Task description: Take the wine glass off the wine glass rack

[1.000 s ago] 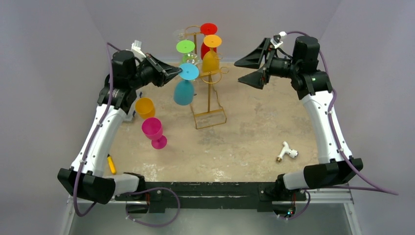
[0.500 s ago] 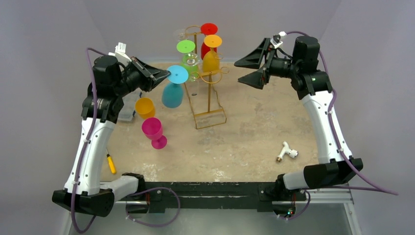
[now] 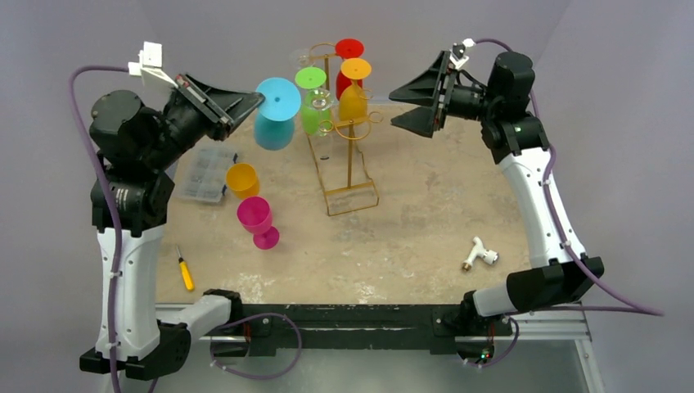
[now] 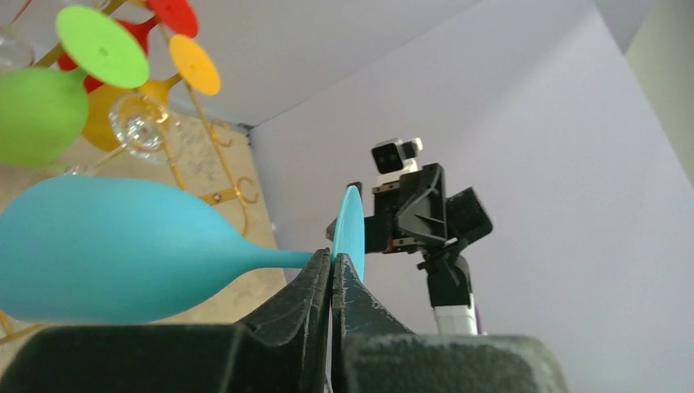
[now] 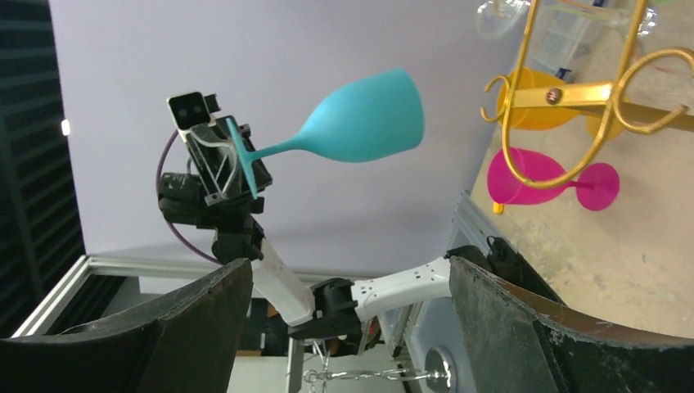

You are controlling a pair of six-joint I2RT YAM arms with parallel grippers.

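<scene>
The turquoise glass (image 3: 274, 123) is showing plain, matte colour; the rack (image 3: 349, 160) is gleaming gold. A green glass (image 3: 310, 79), red glass (image 3: 349, 48), amber glass (image 3: 352, 102) and pink glass (image 3: 255, 216) are glowing solid, and the table (image 3: 434, 205) is showing mottled tan.

Teal wine glass (image 3: 274, 124) aloft, clear of gold rack (image 3: 349, 164).

The blue wine glass (image 4: 123, 250) is cut off at the left wrist view's edge.
</scene>
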